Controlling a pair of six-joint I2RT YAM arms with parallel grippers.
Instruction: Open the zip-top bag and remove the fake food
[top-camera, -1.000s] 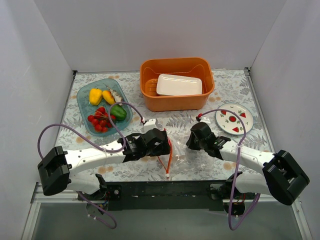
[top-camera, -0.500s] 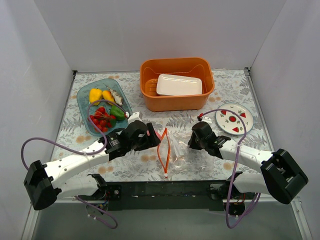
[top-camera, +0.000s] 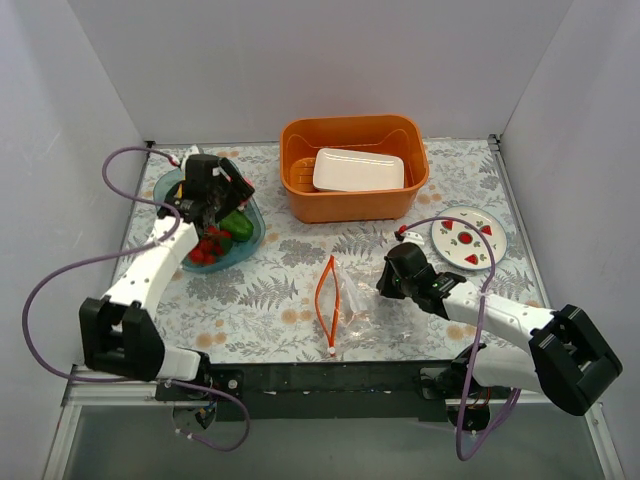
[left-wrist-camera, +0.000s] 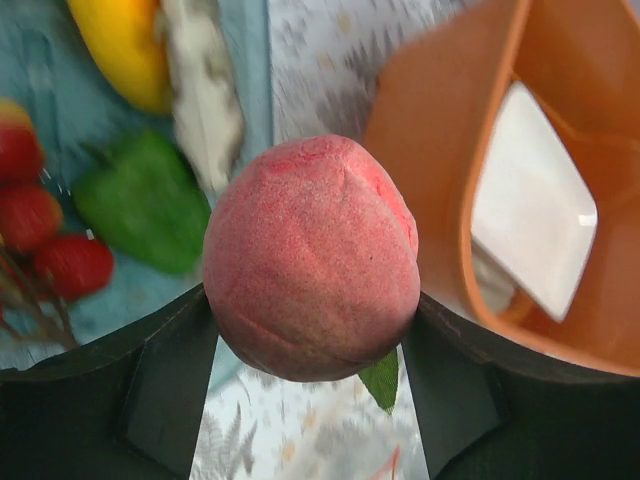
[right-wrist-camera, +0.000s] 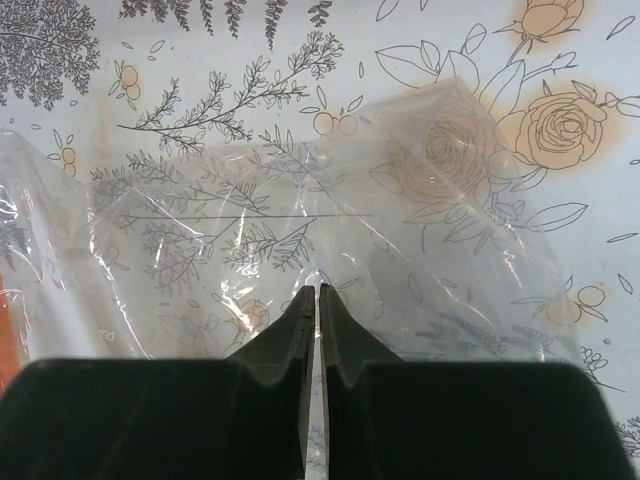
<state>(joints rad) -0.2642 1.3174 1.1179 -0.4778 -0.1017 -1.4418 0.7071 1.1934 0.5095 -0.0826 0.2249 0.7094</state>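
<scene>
The zip-top bag (top-camera: 350, 300) lies on the table's near middle, its orange-red zip strip (top-camera: 321, 300) spread in a loop at its left end. My right gripper (top-camera: 386, 283) is shut on the clear plastic at the bag's right end (right-wrist-camera: 318, 292). My left gripper (top-camera: 212, 198) hangs over the teal tray (top-camera: 257, 228) at the back left, shut on a pinkish-red peach (left-wrist-camera: 310, 255) with a green leaf. In the tray lie more fake food: red cherry tomatoes (top-camera: 204, 250), a green pepper (left-wrist-camera: 145, 200) and a yellow pepper (left-wrist-camera: 125, 45).
An orange basin (top-camera: 300, 205) with a white lidded box (top-camera: 358, 170) inside stands at the back middle, close right of the left gripper. A white plate (top-camera: 500, 240) with red triangles sits at the right. White walls close in three sides.
My left arm has swung from beside the bag's mouth up and left to over the teal tray, carrying the peach. The bag still lies on the table. My right gripper stays put.
</scene>
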